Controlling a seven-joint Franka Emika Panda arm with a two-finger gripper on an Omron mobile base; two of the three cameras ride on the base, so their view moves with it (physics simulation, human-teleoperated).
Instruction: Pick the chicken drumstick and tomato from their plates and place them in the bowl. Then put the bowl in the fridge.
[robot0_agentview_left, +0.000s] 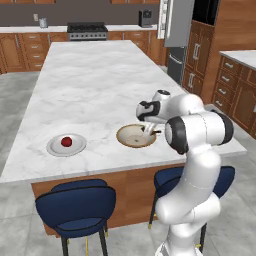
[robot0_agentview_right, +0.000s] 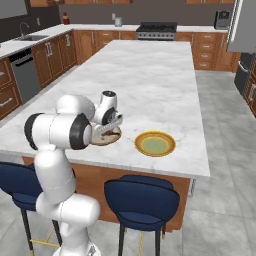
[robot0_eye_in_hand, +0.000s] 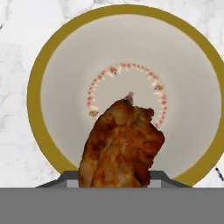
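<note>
The white arm reaches forward over the near edge of the marble island (robot0_agentview_left: 90, 85), and its gripper (robot0_agentview_left: 148, 131) hangs directly above the bowl (robot0_agentview_left: 131, 139), a shallow beige dish with a tan-brown rim. In the hand view the chicken drumstick (robot0_eye_in_hand: 122, 146) rises from between the fingers, reddish-brown and lumpy, with the bowl's pale inside and its ring of small pinkish marks behind it; the jaws are partly closed around the meat and hold it over the middle of the bowl, clear of its floor as far as can be told. To the left of the bowl on the counter sits the light grey plate (robot0_agentview_left: 56, 148) with the tomato (robot0_agentview_left: 66, 141) resting at its centre, well apart from the bowl. In the right base view the yellow-rimmed plate (robot0_agentview_right: 145, 138) with a greenish centre lies just beside the bowl on its other side. The fridge (robot0_agentview_left: 176, 30) stands beyond the island's far right corner with its door swung open. Two blue stools (robot0_agentview_left: 75, 202) are tucked under the near edge.
</note>
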